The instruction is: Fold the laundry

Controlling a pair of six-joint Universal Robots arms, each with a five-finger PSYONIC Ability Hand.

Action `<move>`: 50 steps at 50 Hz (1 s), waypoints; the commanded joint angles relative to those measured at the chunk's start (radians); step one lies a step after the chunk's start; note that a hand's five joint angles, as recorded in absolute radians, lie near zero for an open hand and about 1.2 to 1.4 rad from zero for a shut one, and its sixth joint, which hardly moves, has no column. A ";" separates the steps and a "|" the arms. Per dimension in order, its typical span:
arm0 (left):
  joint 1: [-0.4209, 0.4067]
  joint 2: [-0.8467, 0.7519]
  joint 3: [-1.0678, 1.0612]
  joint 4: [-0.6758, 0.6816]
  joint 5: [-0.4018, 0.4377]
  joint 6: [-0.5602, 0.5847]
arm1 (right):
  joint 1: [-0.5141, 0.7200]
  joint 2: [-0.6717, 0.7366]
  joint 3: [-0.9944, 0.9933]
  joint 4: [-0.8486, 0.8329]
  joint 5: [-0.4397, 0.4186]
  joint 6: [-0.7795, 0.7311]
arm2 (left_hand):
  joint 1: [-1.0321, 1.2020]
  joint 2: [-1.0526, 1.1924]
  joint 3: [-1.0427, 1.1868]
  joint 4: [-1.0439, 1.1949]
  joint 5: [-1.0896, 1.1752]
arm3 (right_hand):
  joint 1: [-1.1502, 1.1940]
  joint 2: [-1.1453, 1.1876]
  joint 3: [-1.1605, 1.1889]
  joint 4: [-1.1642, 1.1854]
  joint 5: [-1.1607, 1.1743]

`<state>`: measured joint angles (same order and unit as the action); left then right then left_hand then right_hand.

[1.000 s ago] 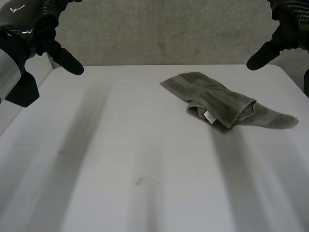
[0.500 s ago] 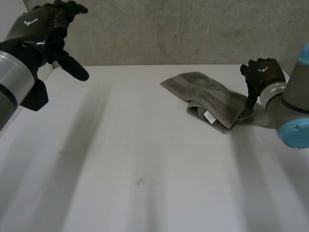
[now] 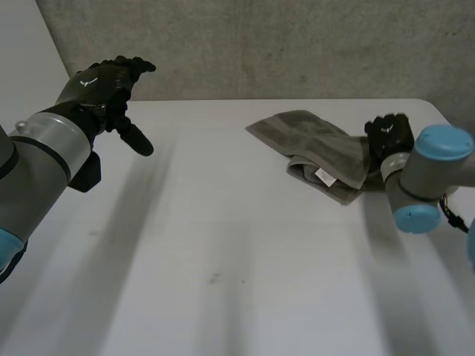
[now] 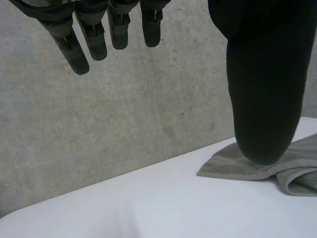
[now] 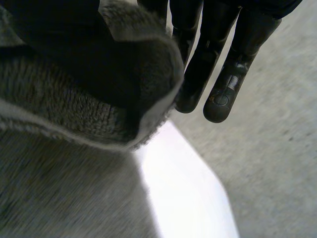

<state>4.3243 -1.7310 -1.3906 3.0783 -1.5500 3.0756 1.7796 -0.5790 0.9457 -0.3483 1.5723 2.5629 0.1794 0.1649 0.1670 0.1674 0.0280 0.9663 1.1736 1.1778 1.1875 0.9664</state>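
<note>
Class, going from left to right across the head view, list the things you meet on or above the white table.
black left hand → crumpled grey-green towel → black right hand, at the towel's right end → light-blue cap on the right arm

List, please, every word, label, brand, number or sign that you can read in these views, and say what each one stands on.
No text can be read here as words or numbers.
White label sewn to the grey towel: its print is too small to read.
White emblem on the back of the left hand: a drawn mark, no letters to be made out.
</note>
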 commanded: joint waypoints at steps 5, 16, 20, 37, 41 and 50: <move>0.005 0.013 0.015 -0.001 -0.001 -0.002 | 0.050 -0.410 0.237 0.028 -0.026 0.158 | -0.004 0.010 0.008 0.008 -0.027 | 0.430 0.223 0.218 0.209 0.255; 0.015 0.045 0.018 -0.001 -0.001 0.000 | 0.382 -0.502 0.364 0.180 -0.086 0.200 | -0.004 0.010 0.008 0.008 -0.027 | 0.430 0.223 0.218 0.209 0.255; 0.026 0.047 0.018 -0.001 0.002 0.000 | 0.480 -0.502 0.360 0.215 -0.089 0.293 | -0.004 0.010 0.008 0.008 -0.027 | 0.430 0.223 0.218 0.209 0.255; 0.041 0.045 0.013 -0.003 0.002 0.000 | 0.558 -0.463 0.282 0.446 -0.078 0.379 | 0.002 0.016 0.014 0.014 -0.021 | -0.792 -0.999 -1.003 -1.013 -0.966; 0.034 0.031 -0.001 -0.006 0.004 0.002 | 0.419 -0.490 0.277 0.603 -0.045 0.336 | 0.011 0.025 0.023 0.023 -0.013 | -0.792 -0.999 -1.003 -1.013 -0.966; -0.028 -0.048 -0.041 -0.012 0.004 0.003 | 0.241 -0.596 0.465 0.615 -0.064 0.344 | 0.017 0.031 0.029 0.029 -0.007 | -0.792 -0.999 -1.003 -1.013 -0.966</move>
<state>4.3407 -1.7270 -1.4084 3.0701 -1.5464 3.0773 2.1259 -1.1004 1.2718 0.2799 1.5245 2.9028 0.1794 0.1667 0.1680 0.1691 0.0280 0.2082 0.2240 0.2085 0.2305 0.0559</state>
